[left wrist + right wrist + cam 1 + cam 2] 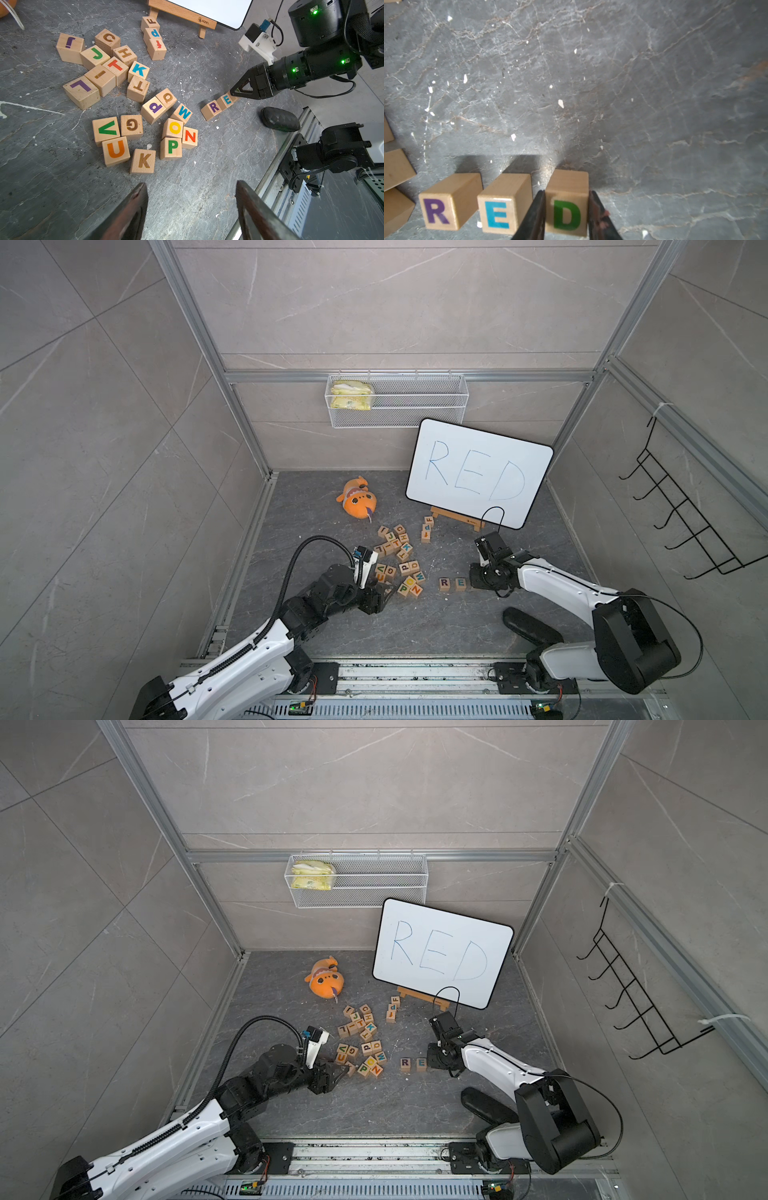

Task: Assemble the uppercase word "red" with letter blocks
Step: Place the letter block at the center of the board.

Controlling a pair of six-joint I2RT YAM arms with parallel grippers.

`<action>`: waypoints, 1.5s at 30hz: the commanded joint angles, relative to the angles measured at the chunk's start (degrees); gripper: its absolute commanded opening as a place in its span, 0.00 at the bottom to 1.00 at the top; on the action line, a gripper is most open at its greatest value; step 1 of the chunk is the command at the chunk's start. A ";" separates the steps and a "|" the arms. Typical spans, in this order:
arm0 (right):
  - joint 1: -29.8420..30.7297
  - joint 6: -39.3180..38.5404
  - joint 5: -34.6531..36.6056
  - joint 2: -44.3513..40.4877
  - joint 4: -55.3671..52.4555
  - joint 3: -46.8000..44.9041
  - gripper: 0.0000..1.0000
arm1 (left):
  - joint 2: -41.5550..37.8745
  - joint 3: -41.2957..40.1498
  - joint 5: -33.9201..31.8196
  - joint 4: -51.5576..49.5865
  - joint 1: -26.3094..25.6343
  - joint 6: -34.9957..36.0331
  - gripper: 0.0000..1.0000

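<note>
**Step in hand.** The right claw (566, 193) is clamped on the D block (568, 214), one dark finger (535, 216) flat against each side face. The block is at the end of the row, so the placing of the last letter is judged to be under way. Whether its base is fully down on the surface (654, 104) cannot be told.

**Position.** The E block (500, 212) lies just beside the claw, with only one finger's width separating it from the D. The R block (438, 209) sits beyond the E, further from the claw. All three capitals face up and read in order. In both top views the claw hides the D.

**Left arm.** The left claw (191, 191) stands apart with nothing between its fingers but bare surface. The loose pile, including the U block (116, 149), lies ahead of it.

**Next move, as judged.** Release needs care. The finger wedged between E and D has almost no room to swing outward, so opening could shove the E out of line. A slight opening followed by a straight lift looks safest.

**Materials.**
- The blocks are pale, smooth wooden cubes with crisp edges and visible grain. Their printed letters are glossy: purple R, blue E, green D.
- The surface is dark grey, veined like slate and flecked with white chips.
- The claw's fingers are matt black, with reddish scuffing on their inner faces.
</note>
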 commanded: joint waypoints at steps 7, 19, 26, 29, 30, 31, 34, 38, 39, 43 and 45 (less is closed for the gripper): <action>-0.17 0.19 0.36 -0.91 -1.24 -1.38 0.37 | -0.52 2.05 -0.10 1.44 -0.28 0.73 0.70; -0.17 0.32 0.37 -1.17 -1.02 -1.66 0.42 | 0.09 2.19 -0.19 1.53 -0.32 0.76 0.70; -0.17 0.26 0.48 -2.20 -0.19 -2.14 0.43 | 0.09 2.13 -0.35 1.52 -0.28 0.80 0.70; -0.17 0.05 0.29 -2.49 0.05 -2.21 0.42 | 0.18 2.16 -0.28 1.53 -0.30 0.80 0.70; -0.17 0.08 0.22 -2.50 0.14 -2.23 0.42 | 0.22 2.13 -0.28 1.53 -0.34 0.75 0.70; -0.17 -0.02 0.08 -2.41 0.17 -2.23 0.42 | 0.33 2.18 -0.27 1.53 -0.34 0.77 0.70; -0.17 -0.10 -0.14 -2.53 0.35 -2.34 0.41 | 0.61 2.22 -0.25 1.53 -0.34 0.74 0.70; -0.18 -0.30 -0.63 -2.83 0.61 -2.54 0.40 | 0.84 2.22 -0.28 1.53 -0.34 0.78 0.71; -0.17 -0.40 -0.82 -3.00 0.77 -2.63 0.39 | 0.88 2.29 -0.36 1.53 -0.30 0.71 0.71; -0.17 -0.69 -1.19 -3.54 1.22 -2.94 0.39 | 0.96 2.31 -0.36 1.53 -0.33 0.65 0.71; -0.22 -0.71 -1.21 -3.72 1.31 -3.02 0.39 | 1.14 2.33 -0.36 1.53 -0.33 0.70 0.71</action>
